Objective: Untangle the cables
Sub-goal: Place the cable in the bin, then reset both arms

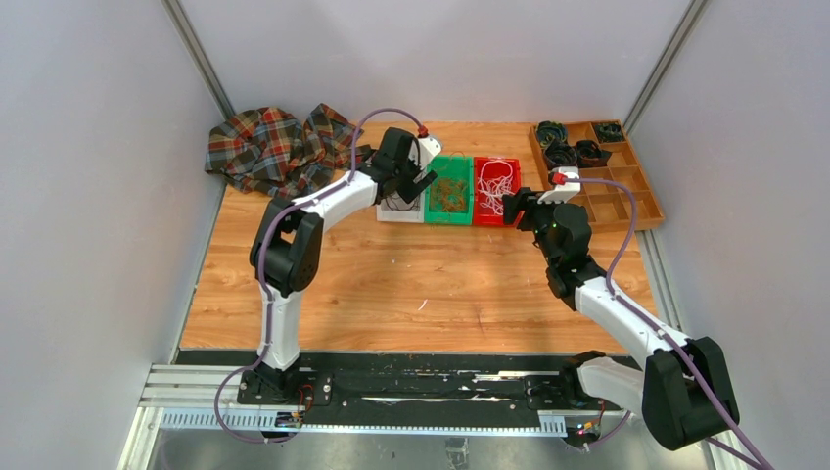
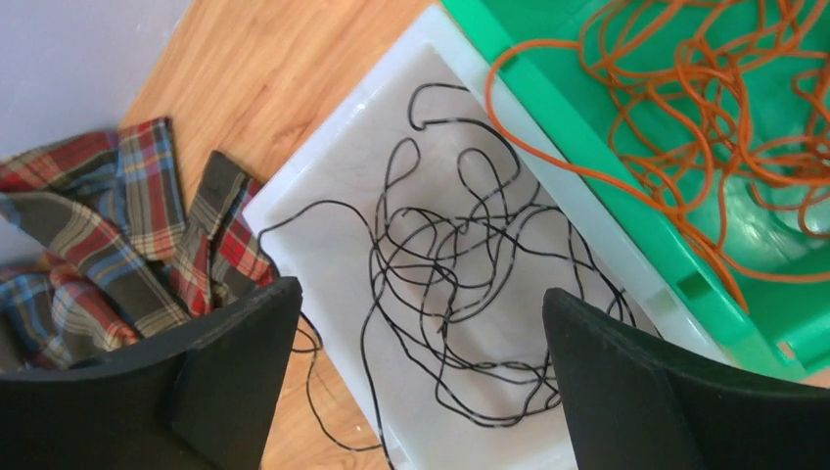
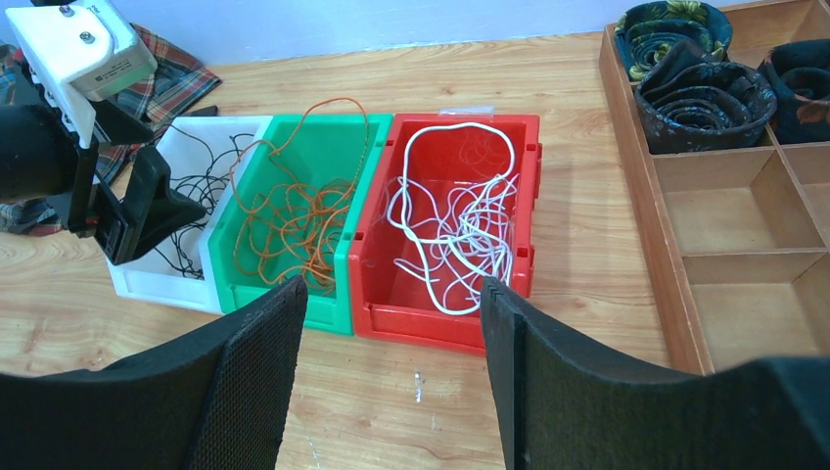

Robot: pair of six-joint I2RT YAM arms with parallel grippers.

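Observation:
Thin black cables (image 2: 460, 284) lie tangled in a white bin (image 2: 323, 264); one strand hangs over its edge onto the table. Orange cables (image 2: 705, 108) fill the green bin (image 3: 338, 264) beside it. White cables (image 3: 460, 215) lie in the red bin (image 3: 440, 328). My left gripper (image 2: 421, 299) is open and empty, just above the black tangle in the white bin. It also shows in the top view (image 1: 411, 181). My right gripper (image 3: 391, 294) is open and empty, above the table in front of the red bin, near its right end in the top view (image 1: 517, 208).
A plaid cloth (image 1: 274, 147) lies bunched at the back left, close to the white bin. A wooden compartment tray (image 1: 626, 201) stands at the back right, with dark coiled rolls (image 1: 573, 147) in its far cells. Walls close in both sides.

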